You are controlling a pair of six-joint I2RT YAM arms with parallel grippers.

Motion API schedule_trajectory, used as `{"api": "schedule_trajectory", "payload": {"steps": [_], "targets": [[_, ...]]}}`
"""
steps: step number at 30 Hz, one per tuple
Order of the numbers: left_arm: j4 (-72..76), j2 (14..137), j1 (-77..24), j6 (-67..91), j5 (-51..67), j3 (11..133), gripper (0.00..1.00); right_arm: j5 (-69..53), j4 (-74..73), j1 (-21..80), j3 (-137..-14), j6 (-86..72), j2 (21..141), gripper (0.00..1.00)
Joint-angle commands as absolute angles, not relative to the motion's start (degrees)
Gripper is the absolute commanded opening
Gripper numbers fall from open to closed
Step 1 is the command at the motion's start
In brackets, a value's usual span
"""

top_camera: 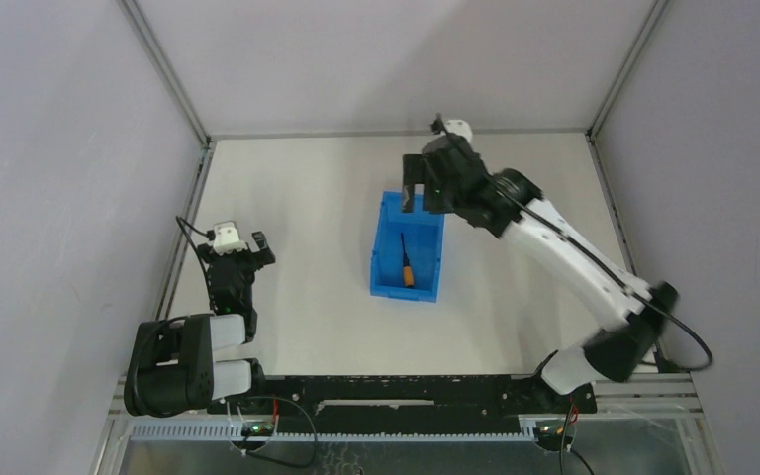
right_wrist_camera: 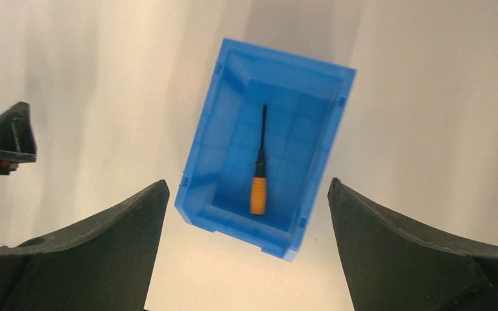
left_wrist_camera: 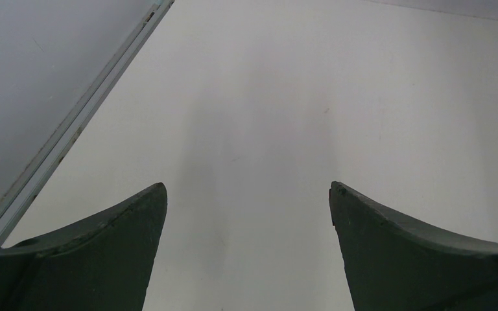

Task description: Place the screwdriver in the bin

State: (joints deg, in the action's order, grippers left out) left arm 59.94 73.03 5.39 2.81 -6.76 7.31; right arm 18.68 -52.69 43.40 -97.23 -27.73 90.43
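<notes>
We see the white table [top_camera: 297,198] bearing the blue bin [top_camera: 380,259] near its middle. Our right gripper [right_wrist_camera: 246,186] hangs above it, jaws spread wide and empty; the left gripper [left_wrist_camera: 248,188] (well apart, over bare table) gapes too. The screwdriver [right_wrist_camera: 259,172] lies flat inside the bin.

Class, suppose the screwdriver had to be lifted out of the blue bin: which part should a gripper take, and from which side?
Probably the orange handle, its thickest part, from straight above. The screwdriver lies flat on the floor of the bin, clear of the walls, which block any sideways approach.
</notes>
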Motion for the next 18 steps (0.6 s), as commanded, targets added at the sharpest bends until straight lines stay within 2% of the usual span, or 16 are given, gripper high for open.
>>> {"api": "schedule_trajectory", "payload": {"steps": [1,7,13,18], "targets": [[62.3,72.1,5.5,2.2,-6.0,10.1,1.0,25.8,-44.3,43.7,-87.2,-20.4,77.3,1.0],[62.3,72.1,5.4,2.3,-6.0,10.1,1.0,27.3,-31.6,38.1,-65.5,-18.9,56.8,1.0],[62.3,72.1,5.5,2.2,-6.0,10.1,1.0,26.3,-26.9,30.3,-46.3,-22.4,44.8,1.0],[62.3,72.1,5.5,2.3,-5.9,10.1,1.0,26.1,-22.9,28.4,-32.1,-27.5,37.9,1.0]]}}
